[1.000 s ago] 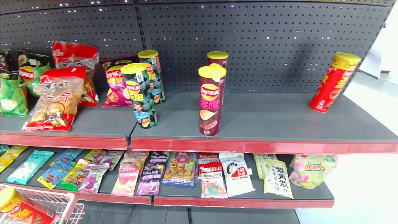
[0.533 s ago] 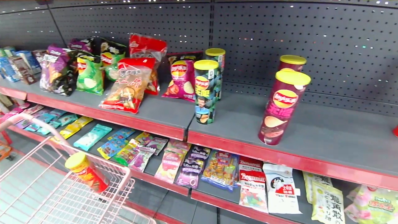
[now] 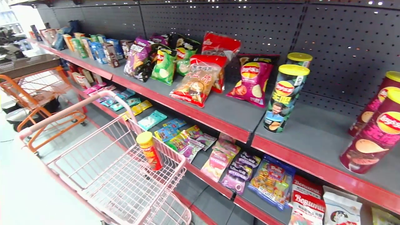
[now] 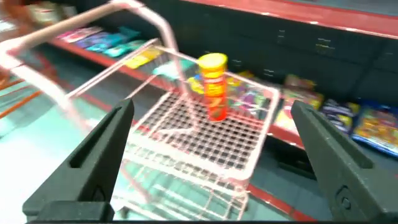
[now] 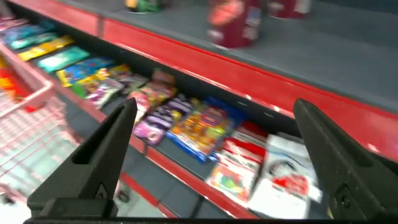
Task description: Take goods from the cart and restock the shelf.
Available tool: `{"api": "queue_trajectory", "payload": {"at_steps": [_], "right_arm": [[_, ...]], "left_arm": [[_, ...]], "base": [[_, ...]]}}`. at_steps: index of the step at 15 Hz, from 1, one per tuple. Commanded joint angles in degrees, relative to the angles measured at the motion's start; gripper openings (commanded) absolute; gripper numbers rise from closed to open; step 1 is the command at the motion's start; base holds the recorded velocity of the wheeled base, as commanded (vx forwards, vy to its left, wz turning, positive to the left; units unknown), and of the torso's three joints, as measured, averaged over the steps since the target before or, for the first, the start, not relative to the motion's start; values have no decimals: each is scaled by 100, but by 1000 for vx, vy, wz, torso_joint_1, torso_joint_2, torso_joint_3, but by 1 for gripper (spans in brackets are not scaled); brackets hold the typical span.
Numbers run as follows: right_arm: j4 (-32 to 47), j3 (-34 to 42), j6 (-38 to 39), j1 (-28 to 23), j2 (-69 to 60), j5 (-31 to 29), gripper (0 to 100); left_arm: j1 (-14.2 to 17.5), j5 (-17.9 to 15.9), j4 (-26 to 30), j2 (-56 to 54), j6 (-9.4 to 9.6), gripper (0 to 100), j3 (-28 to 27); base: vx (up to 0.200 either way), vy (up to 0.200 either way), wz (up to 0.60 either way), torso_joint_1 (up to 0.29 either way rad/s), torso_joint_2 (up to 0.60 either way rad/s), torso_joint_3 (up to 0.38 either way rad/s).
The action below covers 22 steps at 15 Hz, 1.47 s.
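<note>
Floor (image 3: pixel 22 193) at far left carries orange cart (image 3: pixel 47 103). Next right, pink cart (image 3: pixel 112 181) sits just beside shelf (image 3: pixel 200 116). Red chip can (image 3: pixel 150 155), yellow lid, stands upright inside pink cart, in corner nearest shelf, against wire wall.

Upper shelf board, left to right:
- snack boxes (image 3: pixel 93 50) in a row
- purple chip bag (image 3: pixel 137 57)
- green chip bag (image 3: pixel 163 67)
- red-topped clear bag (image 3: pixel 198 82), tilted forward
- magenta chip bag (image 3: pixel 251 82)
- green-black chip can (image 3: pixel 282 100), upright, with twin can (image 3: pixel 299 59) right behind
- maroon chip can (image 3: pixel 372 140), upright near front edge at right margin, with second maroon can (image 3: pixel 370 107) behind it

Lower board holds flat candy packets (image 3: pixel 218 159) laid in a row.

Left end effector (image 4: pixel 211 106) has jaws spread wide, nothing held. It hangs above pink cart with red chip can ahead, between the fingers in its wrist view, apart from both. Right end effector (image 5: pixel 214 102) is also spread wide, empty. It faces candy packets on lower board, with maroon chip can on the board above.
</note>
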Motion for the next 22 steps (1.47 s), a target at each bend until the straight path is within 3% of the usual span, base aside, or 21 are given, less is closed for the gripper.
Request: {"api": "queue_trajectory", "payload": {"at_steps": [1,9,22], "right_arm": [[-1,0,-1,0,-2,3,100],[-1,0,7,0,-2,-67,100],[-1,0,7,0,-2,-120,100]], "left_arm": [[1,0,0,0,2,100,0],[1,0,0,0,2,100,0],[-7,-8,0,0,10,100,-9]], "base": [[0,0,600,7,2,7],[0,0,75,-10,31,18],[0,0,0,-164,456,283]]}}
